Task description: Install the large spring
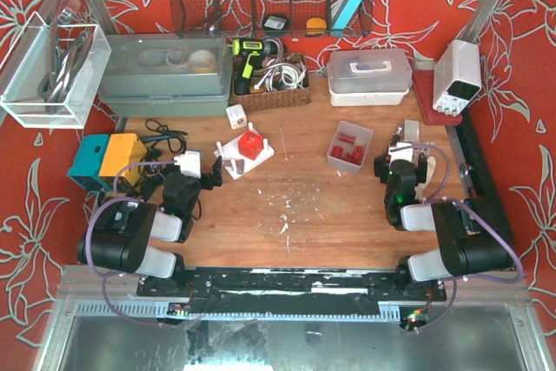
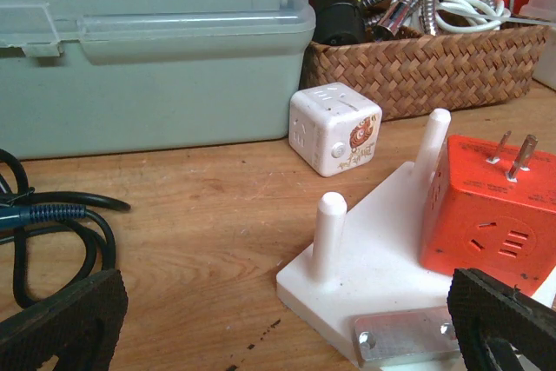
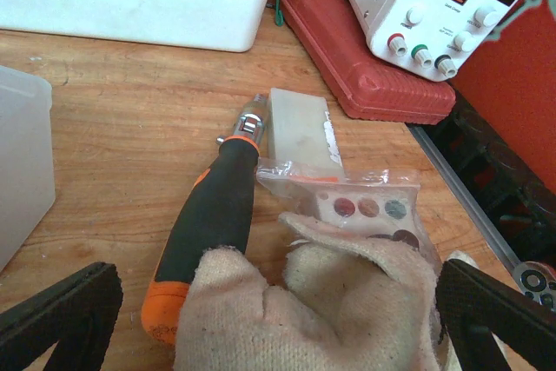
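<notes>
Several red springs (image 1: 347, 146) lie in a small clear tub (image 1: 335, 159) right of the table's centre; I cannot tell which one is the large spring. A white base plate (image 1: 233, 158) carries a red cube (image 1: 252, 146). In the left wrist view the plate (image 2: 373, 258) has two upright white pegs, the nearer peg (image 2: 328, 236) bare, and the orange-red cube (image 2: 491, 215) has metal prongs. My left gripper (image 1: 211, 175) (image 2: 287, 336) is open and empty just short of the plate. My right gripper (image 1: 398, 155) (image 3: 278, 327) is open and empty, right of the tub.
In front of the right gripper lie a cloth glove (image 3: 304, 310), a black-and-orange screwdriver (image 3: 213, 215), a plastic bag (image 3: 365, 202) and a white block (image 3: 300, 128). A white cube (image 2: 334, 128), a grey bin (image 2: 148, 49) and a wicker basket (image 2: 417, 67) stand behind the plate. Black cables (image 2: 52, 215) lie at left.
</notes>
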